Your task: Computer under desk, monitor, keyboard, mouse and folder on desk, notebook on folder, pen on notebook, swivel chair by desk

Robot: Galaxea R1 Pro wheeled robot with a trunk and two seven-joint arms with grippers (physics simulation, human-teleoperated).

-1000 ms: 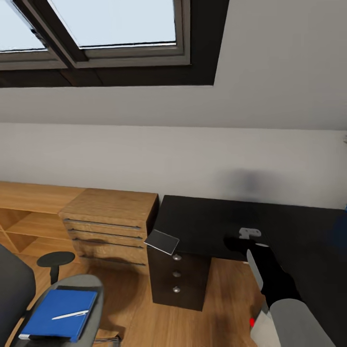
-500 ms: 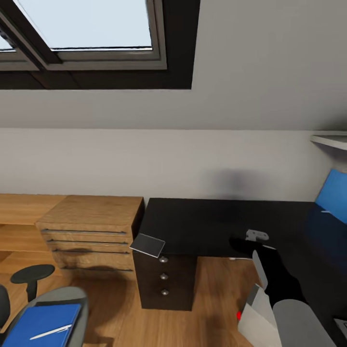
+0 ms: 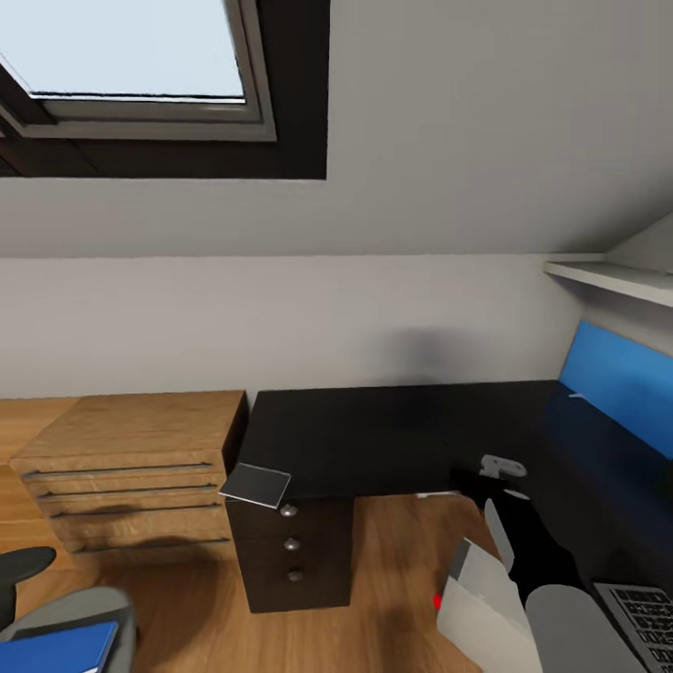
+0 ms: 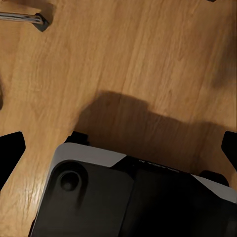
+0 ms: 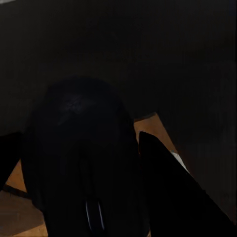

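In the right wrist view the dark rounded mouse (image 5: 84, 158) sits between the two fingers of my right gripper (image 5: 89, 163), which is shut on it. From the head, that gripper (image 3: 479, 472) hovers at the front edge of the glossy black desk (image 3: 374, 435). A thin grey notebook (image 3: 254, 484) lies on the desk's left front corner, above the dark drawer unit (image 3: 292, 551). The grey computer (image 3: 479, 598) with its red light stands on the floor under my right arm. A keyboard (image 3: 645, 608) corner shows at the lower right. The swivel chair (image 3: 84, 608) bears the blue folder (image 3: 51, 648). Only the pen's tip shows on it, at the bottom edge of the head view. My left gripper (image 4: 118, 148) is open above the floor.
A light wooden drawer cabinet (image 3: 126, 467) stands against the wall left of the desk. A bright blue flat panel (image 3: 617, 374) stands at the desk's right end under a white shelf (image 3: 608, 276). A roof window (image 3: 131, 56) is overhead. The left wrist view looks down on my base (image 4: 123, 197) and the wooden floor.
The head view has swung right: chair, folder and cabinet slid toward the left edge, and the keyboard and blue panel came in at the right. My right gripper still holds the mouse.
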